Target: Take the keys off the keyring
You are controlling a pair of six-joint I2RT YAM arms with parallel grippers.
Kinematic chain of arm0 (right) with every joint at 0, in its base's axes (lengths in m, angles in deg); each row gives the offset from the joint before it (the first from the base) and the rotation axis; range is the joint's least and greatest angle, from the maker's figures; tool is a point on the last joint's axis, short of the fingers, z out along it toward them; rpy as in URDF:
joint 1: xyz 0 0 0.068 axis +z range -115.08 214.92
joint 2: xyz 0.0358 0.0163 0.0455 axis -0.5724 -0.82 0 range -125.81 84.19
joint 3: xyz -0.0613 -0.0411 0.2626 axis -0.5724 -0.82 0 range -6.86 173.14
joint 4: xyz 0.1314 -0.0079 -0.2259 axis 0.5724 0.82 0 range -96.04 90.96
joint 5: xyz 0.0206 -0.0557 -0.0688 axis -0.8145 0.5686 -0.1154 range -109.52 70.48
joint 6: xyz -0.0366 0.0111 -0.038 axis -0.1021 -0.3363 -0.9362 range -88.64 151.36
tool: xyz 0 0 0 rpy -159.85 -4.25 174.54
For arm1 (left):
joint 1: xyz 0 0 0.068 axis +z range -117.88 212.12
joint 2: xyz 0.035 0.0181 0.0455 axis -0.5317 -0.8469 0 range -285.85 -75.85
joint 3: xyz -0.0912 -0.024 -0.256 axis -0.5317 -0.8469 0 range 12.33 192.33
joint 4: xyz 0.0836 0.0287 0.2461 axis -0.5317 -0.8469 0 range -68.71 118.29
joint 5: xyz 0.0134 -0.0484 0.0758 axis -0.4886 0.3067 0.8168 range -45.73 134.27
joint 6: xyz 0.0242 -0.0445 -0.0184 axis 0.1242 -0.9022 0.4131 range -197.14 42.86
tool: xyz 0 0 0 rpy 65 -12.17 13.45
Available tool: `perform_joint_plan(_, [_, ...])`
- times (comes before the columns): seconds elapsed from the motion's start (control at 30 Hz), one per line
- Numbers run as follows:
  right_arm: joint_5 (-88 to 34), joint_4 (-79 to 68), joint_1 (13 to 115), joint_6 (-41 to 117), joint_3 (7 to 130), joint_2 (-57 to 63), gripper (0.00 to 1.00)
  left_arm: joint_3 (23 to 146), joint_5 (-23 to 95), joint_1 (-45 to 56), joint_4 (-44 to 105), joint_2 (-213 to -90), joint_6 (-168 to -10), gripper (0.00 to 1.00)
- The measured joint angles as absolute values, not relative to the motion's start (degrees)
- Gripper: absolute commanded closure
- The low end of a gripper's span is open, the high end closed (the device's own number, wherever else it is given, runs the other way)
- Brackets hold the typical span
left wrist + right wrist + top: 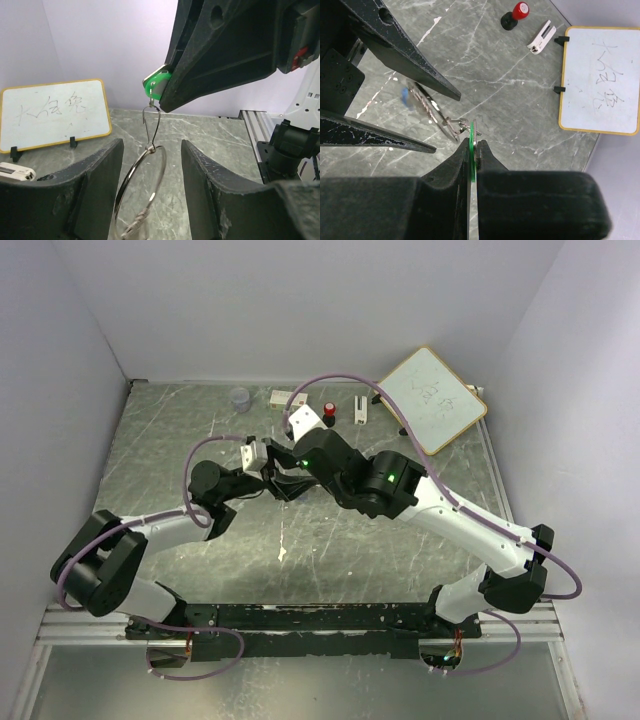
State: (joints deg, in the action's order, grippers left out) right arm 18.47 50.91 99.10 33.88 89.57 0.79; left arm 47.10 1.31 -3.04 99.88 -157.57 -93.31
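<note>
My right gripper (474, 141) is shut on the green key (472, 150), held edge-on between its pads. In the left wrist view the green key (156, 85) sticks out of the right fingers, and a thin wire loop hangs from it carrying the large silver keyring (145, 185). The ring dangles in the gap of my open left gripper (151, 145), whose fingers (95, 190) stand either side of it. A blurred blue key (405, 97) hangs at the far end of the keyring (427, 106). From above, both grippers meet over the table's middle (272, 476).
A yellow-framed whiteboard (432, 398) leans at the back right. A red-and-black knob (328, 412), two small white pieces (288, 398) (359, 410) and a clear cup (240, 398) line the back edge. White walls close in the table on three sides.
</note>
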Motion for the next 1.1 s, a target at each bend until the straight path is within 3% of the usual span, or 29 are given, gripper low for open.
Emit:
perform_joint_plan(0.37, [18.43, 50.32, 99.17, 33.88, 89.06, 0.79, 1.00, 47.10, -0.79, -3.04, 106.35, -161.44, -96.10, 0.49])
perform_joint_plan(1.1, [18.19, 49.03, 99.23, 33.90, 88.12, 0.77, 1.00, 47.21, -0.02, -3.04, 109.04, -162.07, -98.81, 0.54])
